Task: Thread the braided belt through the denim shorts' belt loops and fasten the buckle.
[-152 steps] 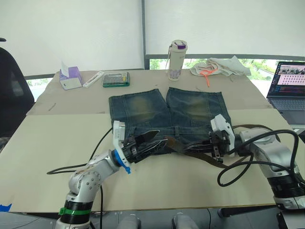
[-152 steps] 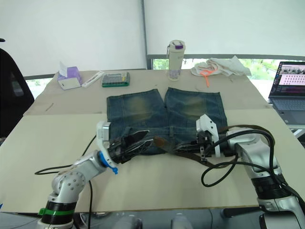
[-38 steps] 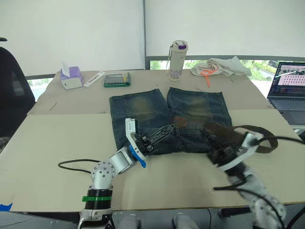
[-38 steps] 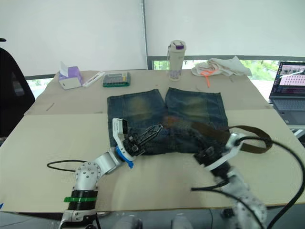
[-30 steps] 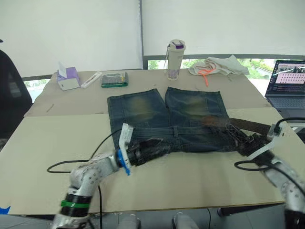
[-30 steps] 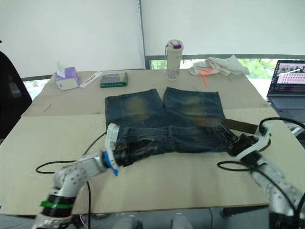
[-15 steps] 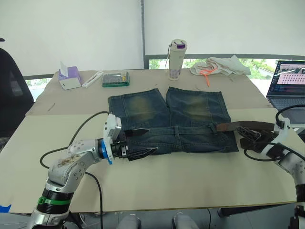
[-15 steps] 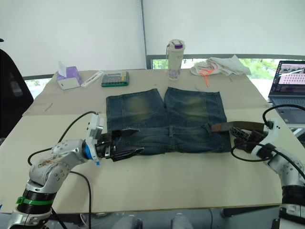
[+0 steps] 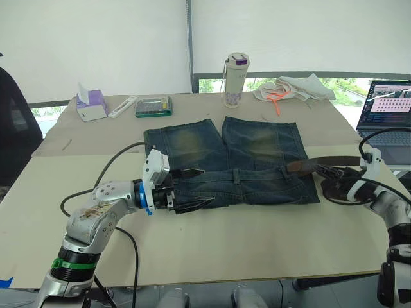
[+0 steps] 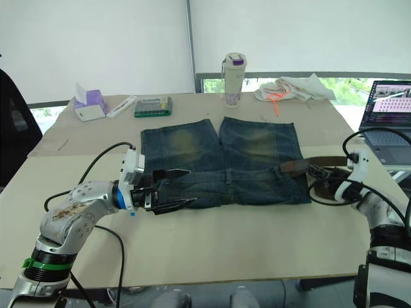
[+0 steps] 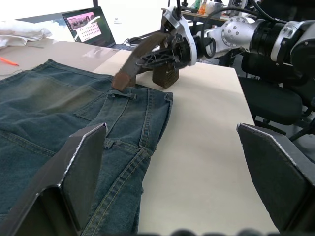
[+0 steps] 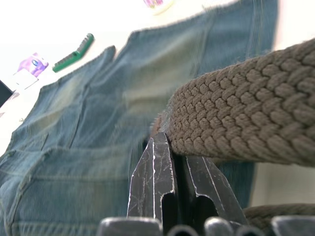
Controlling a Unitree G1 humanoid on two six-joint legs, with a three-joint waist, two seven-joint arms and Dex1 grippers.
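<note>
A tissue box (image 9: 90,106), a white remote (image 9: 123,106) and a green case (image 9: 153,106) line the counter's (image 9: 244,237) far edge, with a bottle (image 9: 234,80), white cloth (image 9: 292,88) and laptop (image 9: 385,115).

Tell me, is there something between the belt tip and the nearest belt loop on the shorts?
Nothing visible. The right gripper holds the belt with jaws shut, and the belt's tip already rests at the right end of the shorts' waistband, by a belt loop. The left gripper is at the other end, jaws open.
</note>
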